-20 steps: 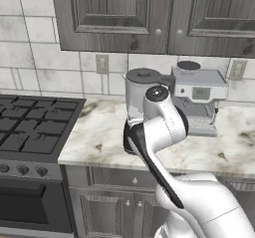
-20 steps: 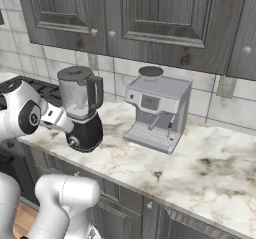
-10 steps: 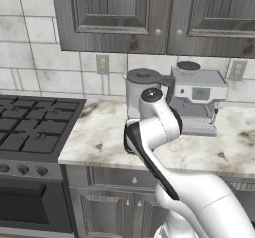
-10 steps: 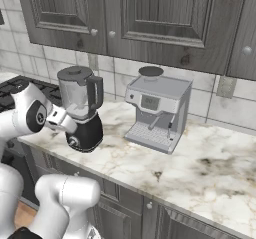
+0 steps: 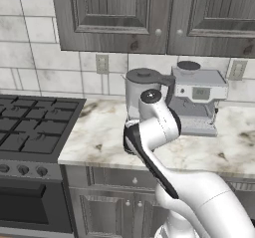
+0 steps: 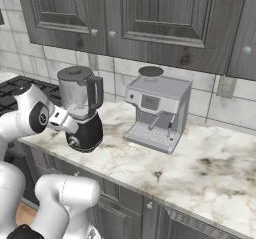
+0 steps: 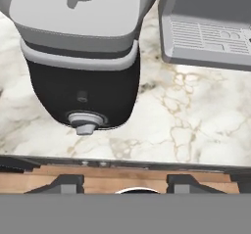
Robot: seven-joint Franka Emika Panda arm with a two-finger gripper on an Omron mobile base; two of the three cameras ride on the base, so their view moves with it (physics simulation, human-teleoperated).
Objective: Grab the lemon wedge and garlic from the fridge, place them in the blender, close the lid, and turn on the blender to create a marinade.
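The gripper [image 7: 125, 181] (fingers spread, nothing between them) faces the blender [image 7: 83, 81] knob [image 7: 84, 124], apart.

Dark grey wood cabs [image 5: 114, 13] over white tile wall [image 5: 30, 53], marble ctr [image 6: 200, 163], gas stove [image 5: 30, 132] at left.
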